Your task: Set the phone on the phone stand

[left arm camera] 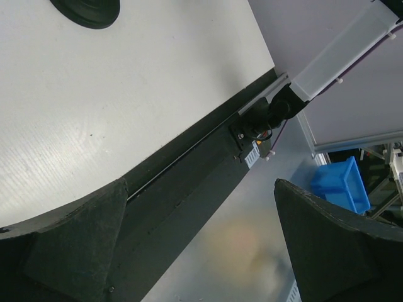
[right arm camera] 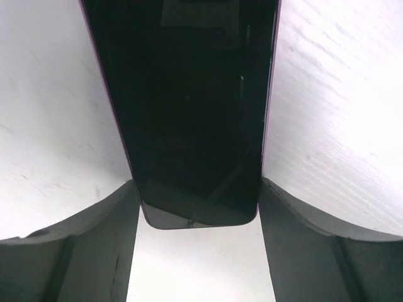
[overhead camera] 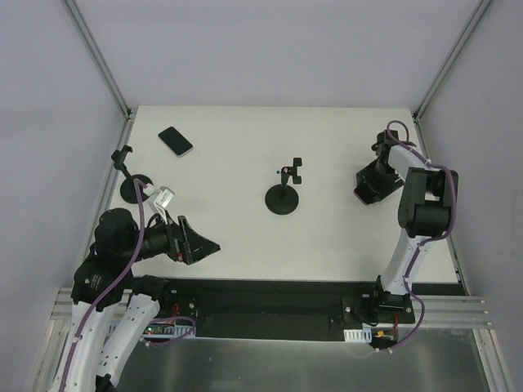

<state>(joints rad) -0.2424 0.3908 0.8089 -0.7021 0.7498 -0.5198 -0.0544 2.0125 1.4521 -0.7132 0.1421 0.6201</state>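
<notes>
Centre stand (overhead camera: 283, 196): round base, thin post, clip on top; bare desk (overhead camera: 237, 163) on every side, approach open from left, front, far side. Right gripper (overhead camera: 369, 186) hangs low to its right, strip of bare desk between. Between its fingers (right arm camera: 82, 251), phone (right arm camera: 189, 107) fills gap, edges touching both. Left edge crowded: second stand (overhead camera: 134, 188) with slanted arm, spare phone (overhead camera: 175, 140) flat beyond it. Left gripper (overhead camera: 200, 242) near front edge, spread wide, nothing between. Frame posts (overhead camera: 102, 61) at far corners.
</notes>
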